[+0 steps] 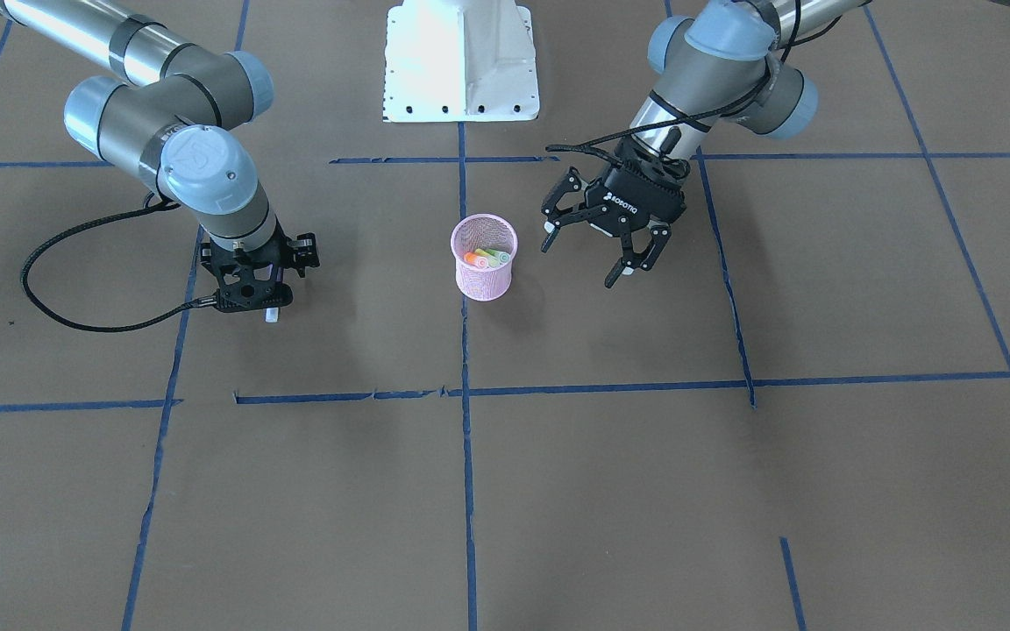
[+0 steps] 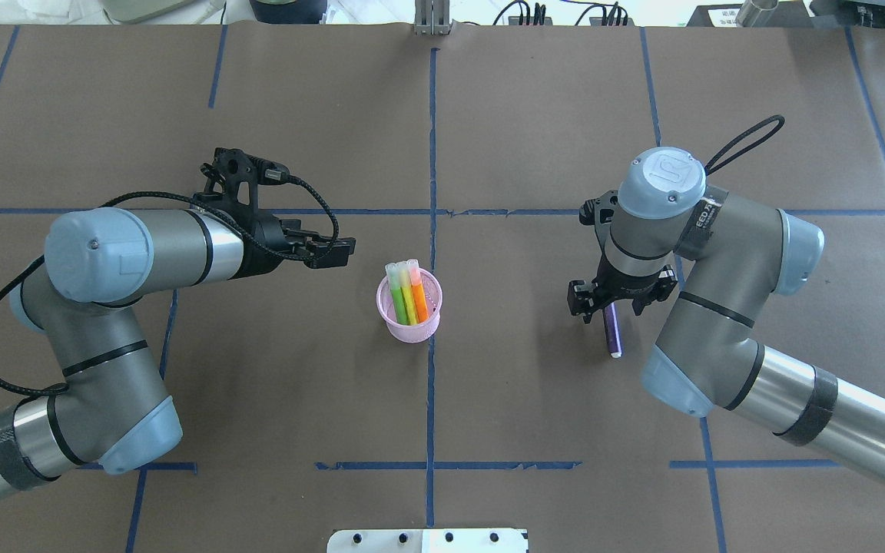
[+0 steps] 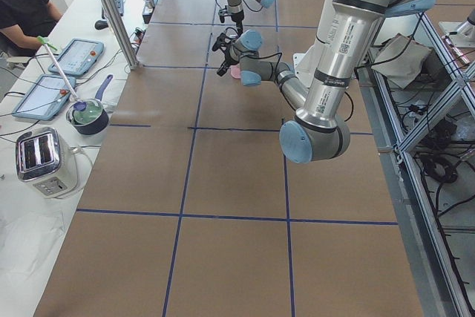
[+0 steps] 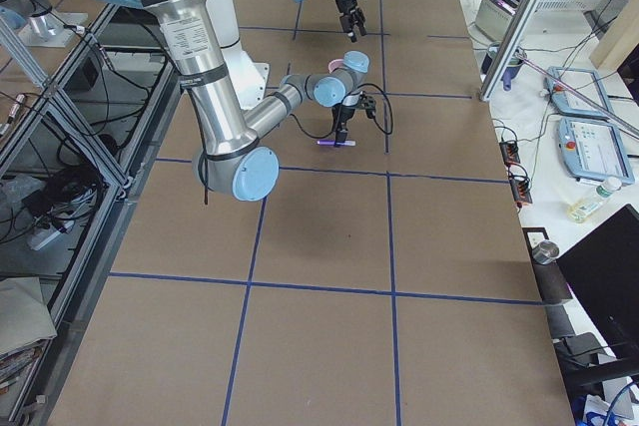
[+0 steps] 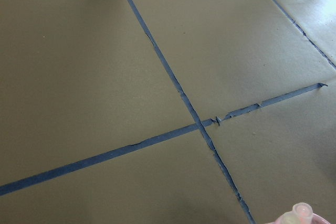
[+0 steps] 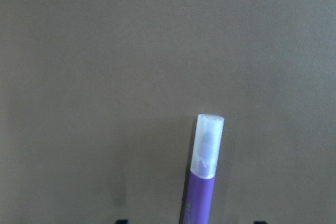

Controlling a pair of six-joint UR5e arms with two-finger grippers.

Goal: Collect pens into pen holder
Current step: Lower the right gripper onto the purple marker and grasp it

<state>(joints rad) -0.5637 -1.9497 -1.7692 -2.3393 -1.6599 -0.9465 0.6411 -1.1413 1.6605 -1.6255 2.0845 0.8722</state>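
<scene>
The pink mesh pen holder (image 2: 409,321) stands at the table's middle, also seen from the front (image 1: 484,272). Inside it lean a green pen (image 2: 397,298), a yellow-green one and an orange pen (image 2: 419,301). A purple pen (image 2: 613,336) with a pale cap lies flat on the table to the right. My right gripper (image 2: 611,301) points down over it, open, one finger on each side of the pen. In the right wrist view the purple pen (image 6: 201,195) lies between the fingertips (image 6: 121,221). My left gripper (image 1: 582,258) hangs open and empty beside the holder.
Blue tape lines (image 1: 465,386) cross the brown table cover. The white robot base (image 1: 461,61) stands at the robot's edge. A side bench in the left side view holds a toaster (image 3: 41,159), a pot (image 3: 87,115) and tablets, with a person seated there.
</scene>
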